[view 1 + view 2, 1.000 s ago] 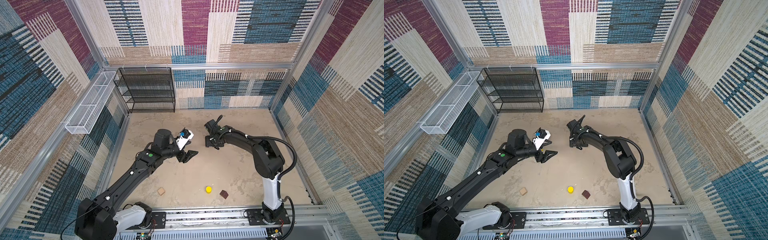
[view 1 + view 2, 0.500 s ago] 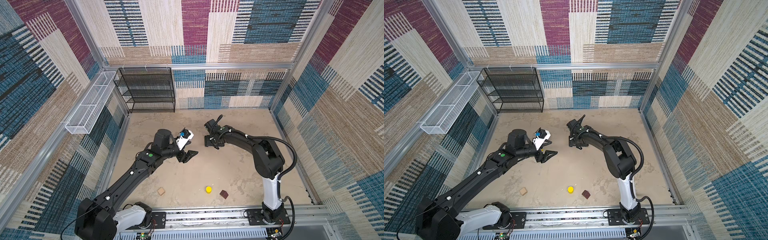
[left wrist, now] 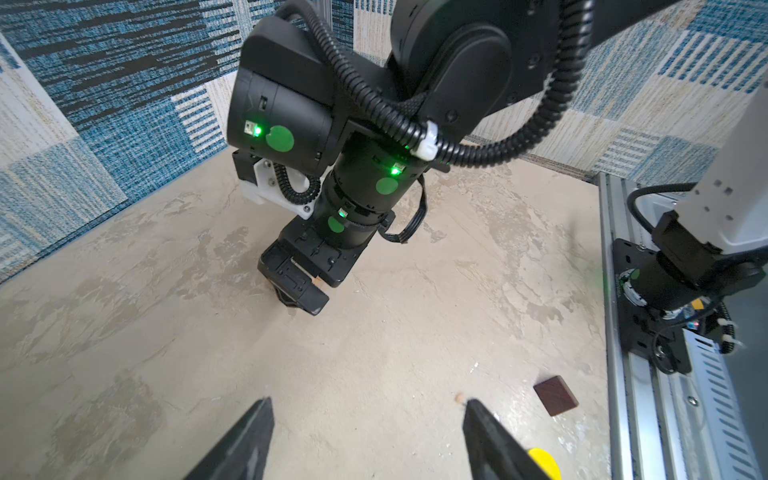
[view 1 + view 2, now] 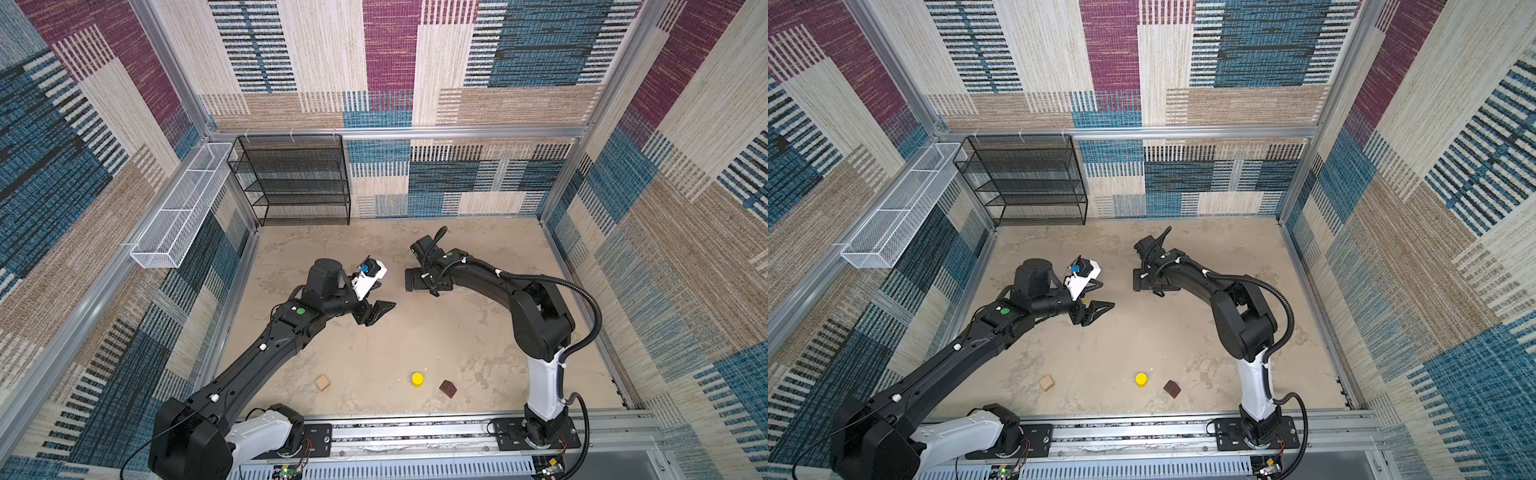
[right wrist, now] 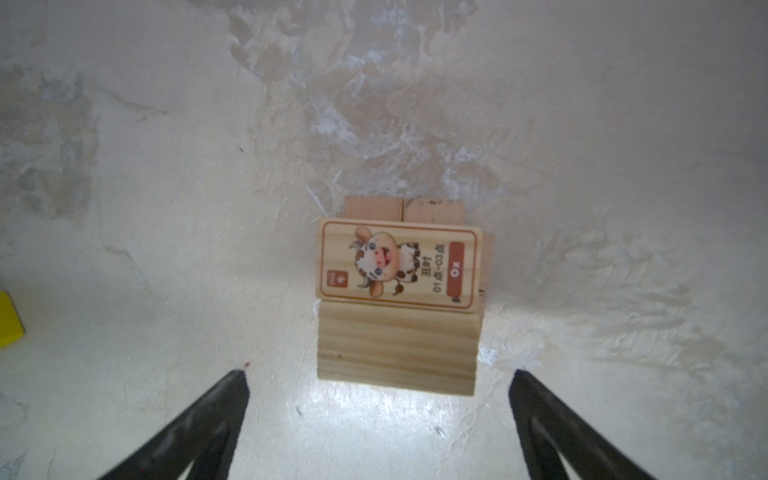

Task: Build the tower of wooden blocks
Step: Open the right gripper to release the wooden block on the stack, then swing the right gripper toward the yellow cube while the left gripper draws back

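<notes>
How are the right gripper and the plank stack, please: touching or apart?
Apart: the right wrist view shows a gap between right gripper and stack on both sides.

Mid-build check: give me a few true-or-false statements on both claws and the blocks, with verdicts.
1. The right claw is open and holds nothing. True.
2. The pale wooden plank printed with an ox lies under other planks. False: it lies on top, across two lower pale planks, beside a plain plank.
3. The yellow cylinder block rests on the planks. False: it stands on the table, between the tan wooden cube and the dark brown block.
4. The left claw is open and empty. True.
</notes>
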